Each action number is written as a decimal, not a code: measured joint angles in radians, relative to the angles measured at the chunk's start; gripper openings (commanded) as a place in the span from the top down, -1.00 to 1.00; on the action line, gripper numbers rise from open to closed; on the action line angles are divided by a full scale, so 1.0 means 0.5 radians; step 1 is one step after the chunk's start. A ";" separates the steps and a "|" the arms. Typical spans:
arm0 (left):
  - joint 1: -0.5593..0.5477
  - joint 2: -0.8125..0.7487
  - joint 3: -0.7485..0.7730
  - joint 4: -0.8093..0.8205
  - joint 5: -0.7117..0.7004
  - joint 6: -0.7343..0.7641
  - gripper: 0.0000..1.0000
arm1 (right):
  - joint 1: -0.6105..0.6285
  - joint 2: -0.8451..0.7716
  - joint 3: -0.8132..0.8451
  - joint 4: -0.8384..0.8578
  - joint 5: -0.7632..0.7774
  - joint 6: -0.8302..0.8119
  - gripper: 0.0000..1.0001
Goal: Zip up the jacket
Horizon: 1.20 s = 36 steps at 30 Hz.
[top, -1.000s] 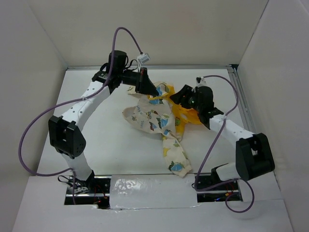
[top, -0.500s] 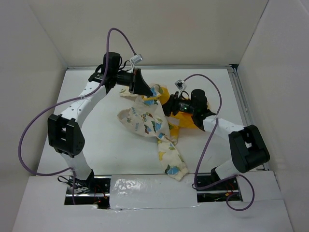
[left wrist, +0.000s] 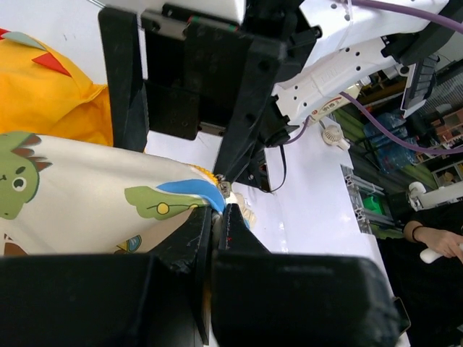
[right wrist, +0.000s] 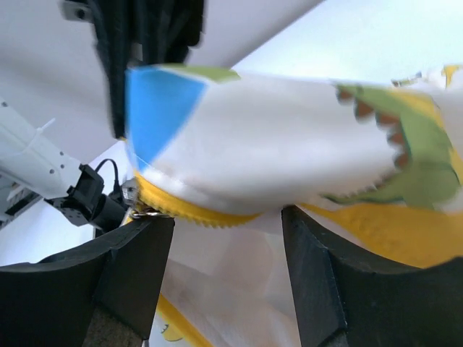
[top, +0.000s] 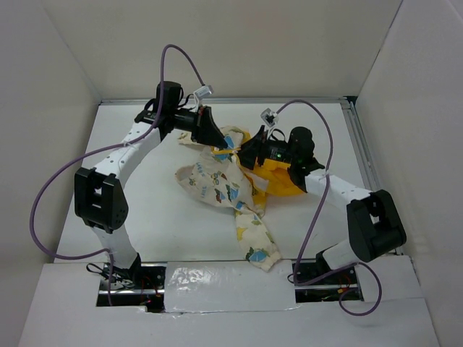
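Here, jacket crumpled — yellow lining showing.

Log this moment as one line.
left jaws: shut on jacket edge | right jaws: open by zipper teeth | task: jacket not zipped

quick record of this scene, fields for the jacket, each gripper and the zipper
jacket: crumpled on the table, cream print outside, yellow lining showing, one sleeve trailing toward the arm bases
left gripper: shut on the jacket's edge near the zipper
right gripper: open, yellow zipper edge just ahead of its spread fingers
zipper: looks undone, jacket front open
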 measured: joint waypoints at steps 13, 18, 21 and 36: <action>0.014 0.003 0.000 -0.013 0.034 0.041 1.00 | -0.022 -0.098 0.085 -0.090 -0.195 -0.112 0.63; 0.028 0.005 0.000 -0.021 0.008 0.040 1.00 | 0.000 -0.131 0.125 -0.253 -0.213 -0.251 1.00; 0.040 0.004 -0.017 -0.019 -0.014 0.040 1.00 | 0.004 -0.163 0.126 -0.354 -0.176 -0.310 1.00; 0.081 -0.018 -0.078 -0.024 -0.062 0.093 1.00 | 0.005 -0.240 0.063 -0.403 -0.096 -0.226 0.49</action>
